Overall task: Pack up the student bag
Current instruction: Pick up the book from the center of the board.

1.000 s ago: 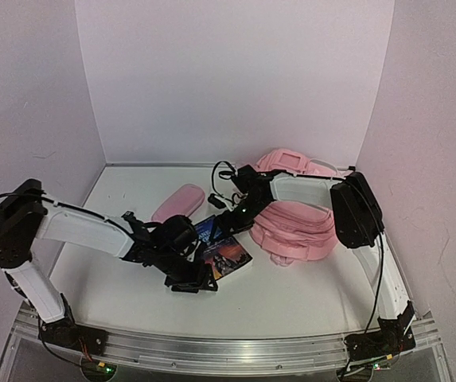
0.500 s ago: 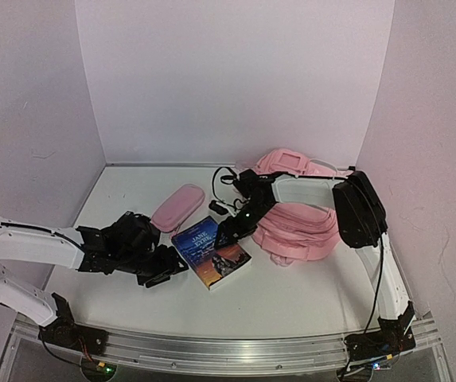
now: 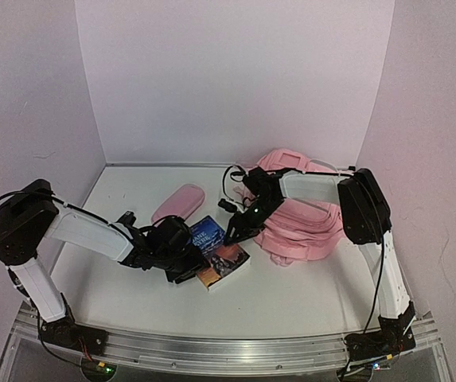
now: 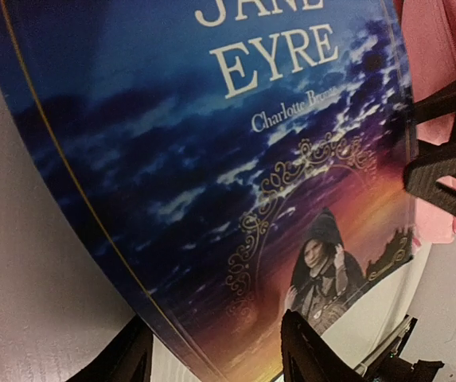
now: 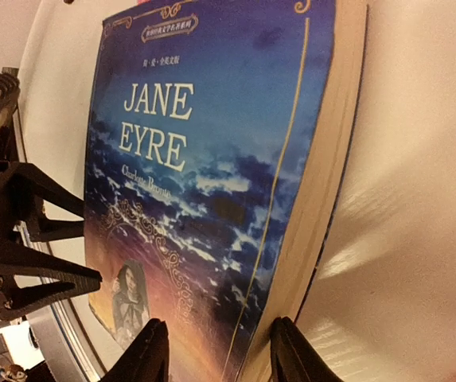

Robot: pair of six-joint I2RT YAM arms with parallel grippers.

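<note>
Presently the left fingers [image 4: 301, 354] stand apart astride the near edge of the book [image 3: 218, 253]. The right fingers [image 5: 150, 354] likewise straddle its opposite end. Whether either pair bites cannot be told. Recommended: secure one firm hold across the pages before lifting, or the soft cover may flex and slip. The student bag [image 3: 299, 227] lies slumped on the surface [image 3: 291, 302], just beside the book.

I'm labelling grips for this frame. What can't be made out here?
- Top view: the left gripper and right gripper cover edges of the book, so any grip is unclear.
- Top view: the right arm crosses the student bag, hiding any opening.
- Left wrist view: the title's first word is cut off by the top edge.
- Right wrist view: the print above the title is too small.
</note>
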